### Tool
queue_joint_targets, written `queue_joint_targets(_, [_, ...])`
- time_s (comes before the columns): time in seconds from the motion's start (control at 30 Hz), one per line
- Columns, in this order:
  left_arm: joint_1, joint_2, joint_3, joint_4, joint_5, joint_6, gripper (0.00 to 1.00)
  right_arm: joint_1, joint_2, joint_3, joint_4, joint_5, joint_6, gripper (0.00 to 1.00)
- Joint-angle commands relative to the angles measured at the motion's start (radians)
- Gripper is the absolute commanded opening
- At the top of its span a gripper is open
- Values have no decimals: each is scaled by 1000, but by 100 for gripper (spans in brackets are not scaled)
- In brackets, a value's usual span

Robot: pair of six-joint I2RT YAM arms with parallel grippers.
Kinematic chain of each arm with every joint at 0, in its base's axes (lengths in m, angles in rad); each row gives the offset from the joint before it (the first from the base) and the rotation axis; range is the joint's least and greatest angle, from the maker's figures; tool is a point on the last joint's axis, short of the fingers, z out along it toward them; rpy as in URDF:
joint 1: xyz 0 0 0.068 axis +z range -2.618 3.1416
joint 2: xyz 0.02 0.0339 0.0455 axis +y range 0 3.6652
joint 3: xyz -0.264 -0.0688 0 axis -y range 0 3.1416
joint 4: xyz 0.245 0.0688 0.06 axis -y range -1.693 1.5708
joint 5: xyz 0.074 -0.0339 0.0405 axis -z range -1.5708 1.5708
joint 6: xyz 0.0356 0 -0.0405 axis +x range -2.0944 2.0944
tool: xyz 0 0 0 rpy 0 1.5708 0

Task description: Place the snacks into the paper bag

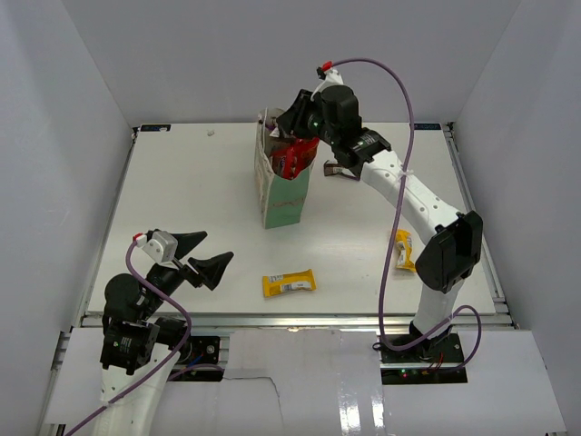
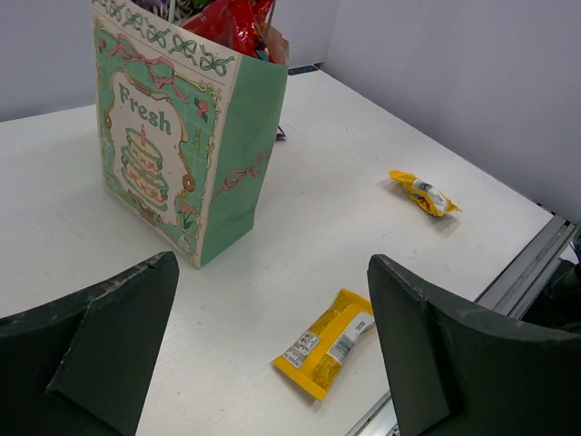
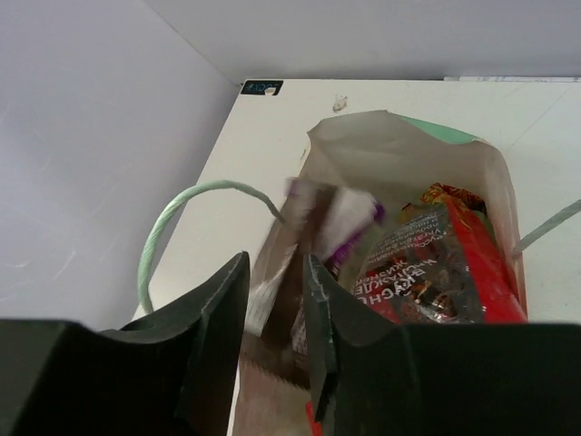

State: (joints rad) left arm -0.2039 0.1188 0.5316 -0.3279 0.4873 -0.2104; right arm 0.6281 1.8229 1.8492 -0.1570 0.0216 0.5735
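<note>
While the right arm is reaching far over the table (image 1: pixel 182 182) with its elbow bent, its wrist is tilting down over the open mouth of the paper bag (image 1: pixel 281 195). The bag is standing upright near the far middle of the table. The right gripper (image 3: pixel 275 263) is hanging just above the rim of the bag. Its jaws are standing a little apart, with only a narrow gap, and they are gripping nothing. Below them, inside the bag, a purple and white packet (image 3: pixel 336 218) is showing only as a blur. Beside it a red-orange packet (image 3: pixel 454 263) is sticking up above the rim. The left arm is sitting folded low at the near left corner. The left gripper (image 1: pixel 213 250) is pointing toward the bag with its jaws spread wide, holding and touching nothing. Some snacks are lying on the table outside the bag. One yellow bar (image 1: pixel 289 284) is lying near the front edge, between the two arms, and a second yellow bar (image 1: pixel 405 250) is lying just beside the right arm. A small dark packet (image 1: pixel 338 170) is lying close to the far right side of the bag, partly hidden under the right arm.
</note>
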Motion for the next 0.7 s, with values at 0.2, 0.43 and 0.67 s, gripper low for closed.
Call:
queue_joint_targets(0.2, [6,-2,-7,16,19,2,96,27,-42,-25,57,32,-38,44])
queue_joint_targets(0.43, [6,2,-12,24,27,0,96,27,-149,-22,96,-494,-469,60])
queue_joint_targets(0.67, [-8,180,4,44,101,-21,93,12,-545,-261,-189,-907,-1095,96])
